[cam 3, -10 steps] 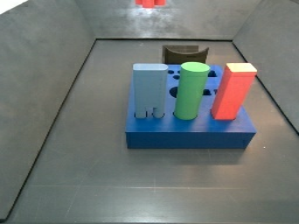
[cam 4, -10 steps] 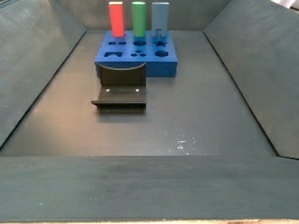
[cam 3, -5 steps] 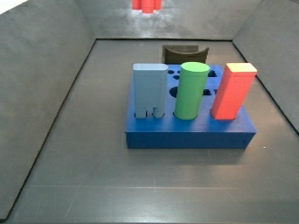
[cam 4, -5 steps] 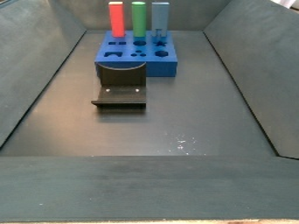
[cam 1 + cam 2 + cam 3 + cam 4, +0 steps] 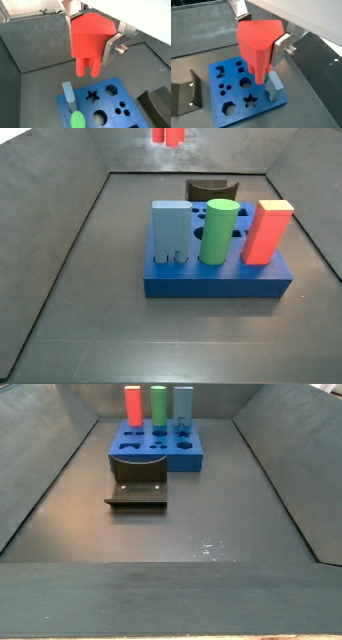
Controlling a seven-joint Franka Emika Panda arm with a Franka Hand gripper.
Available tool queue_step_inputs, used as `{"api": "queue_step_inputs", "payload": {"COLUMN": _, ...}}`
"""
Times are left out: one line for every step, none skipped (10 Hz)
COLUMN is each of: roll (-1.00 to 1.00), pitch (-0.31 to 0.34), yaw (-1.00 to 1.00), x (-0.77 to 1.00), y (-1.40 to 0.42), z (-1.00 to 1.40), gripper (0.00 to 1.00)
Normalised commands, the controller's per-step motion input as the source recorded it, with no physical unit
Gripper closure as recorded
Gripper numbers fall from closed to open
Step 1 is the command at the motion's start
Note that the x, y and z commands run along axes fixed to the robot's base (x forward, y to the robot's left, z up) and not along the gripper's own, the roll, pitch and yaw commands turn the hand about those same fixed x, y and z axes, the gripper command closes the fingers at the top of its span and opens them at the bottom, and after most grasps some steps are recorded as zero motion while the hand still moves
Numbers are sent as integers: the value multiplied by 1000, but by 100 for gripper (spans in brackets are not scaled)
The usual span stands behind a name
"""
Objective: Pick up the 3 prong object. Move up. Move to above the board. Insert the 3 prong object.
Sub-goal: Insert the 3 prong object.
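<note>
The gripper [image 5: 93, 37] is clamping a matte red three-pronged block [image 5: 90, 42] between its silver fingers [image 5: 115, 44]. It is hanging above the blue board [image 5: 238, 92] with its shaped cut-outs.

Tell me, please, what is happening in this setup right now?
The Franka arm's claw is shut on a red 3 prong object, holding it high with the prongs pointing down. Below sits the blue board with its shaped holes; a light blue block, a green cylinder and a red block already stand in it. The fixture sits beside the board. Insertion is not yet done.
</note>
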Motion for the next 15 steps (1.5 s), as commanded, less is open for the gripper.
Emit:
{"api": "queue_step_inputs", "payload": {"roll": 297, "pitch": 0, "yaw": 363, "x": 134, "y": 0, "z": -257, "gripper": 100}}
{"api": "queue_step_inputs", "payload": {"roll": 284, "pitch": 0, "yaw": 351, "x": 154, "y": 14, "z": -217, "gripper": 100}}
{"api": "queue_step_inputs", "payload": {"roll": 239, "pitch": 0, "yaw": 303, "x": 154, "y": 89, "z": -137, "gripper": 100}}
{"api": "queue_step_inputs", "payload": {"roll": 197, "pitch": 34, "yaw": 120, "x": 266, "y": 140, "z": -223, "gripper": 100}}
{"api": "queue_step_inputs", "payload": {"roll": 214, "pitch": 90, "yaw": 43, "x": 363, "y": 191, "z": -237, "gripper": 100}}
{"api": "queue_step_inputs", "payload": {"roll": 176, "pitch": 111, "yaw": 29, "x": 371, "y": 203, "z": -209, "gripper": 100}}
{"api": "queue_step_inputs", "payload": {"roll": 126, "pitch": 127, "yaw": 0, "x": 360, "y": 194, "z": -257, "gripper": 100}}
{"api": "queue_step_inputs", "payload": {"roll": 111, "pitch": 130, "yaw": 0, "x": 337, "y": 214, "z": -269, "gripper": 100}}
{"api": "queue_step_inputs", "payload": {"roll": 60, "pitch": 147, "yaw": 0, "x": 366, "y": 223, "z": -266, "gripper": 100}}
{"api": "queue_step_inputs", "payload": {"roll": 19, "pitch": 157, "yaw": -51, "x": 389, "y": 266, "z": -191, "gripper": 100}}
{"api": "queue_step_inputs", "payload": {"roll": 0, "pitch": 163, "yaw": -80, "x": 394, "y": 263, "z": -177, "gripper": 100}}
{"api": "queue_step_inputs", "payload": {"roll": 0, "pitch": 163, "yaw": -117, "x": 351, "y": 274, "z": -163, "gripper": 100}}
{"api": "queue_step_inputs", "payload": {"roll": 0, "pitch": 174, "yaw": -140, "x": 349, "y": 226, "z": -249, "gripper": 100}}
{"api": "queue_step_inputs", "payload": {"roll": 0, "pitch": 190, "yaw": -177, "x": 411, "y": 246, "z": -203, "gripper": 100}}
{"api": "queue_step_inputs", "payload": {"roll": -16, "pitch": 169, "yaw": -180, "x": 369, "y": 223, "z": -180, "gripper": 100}}
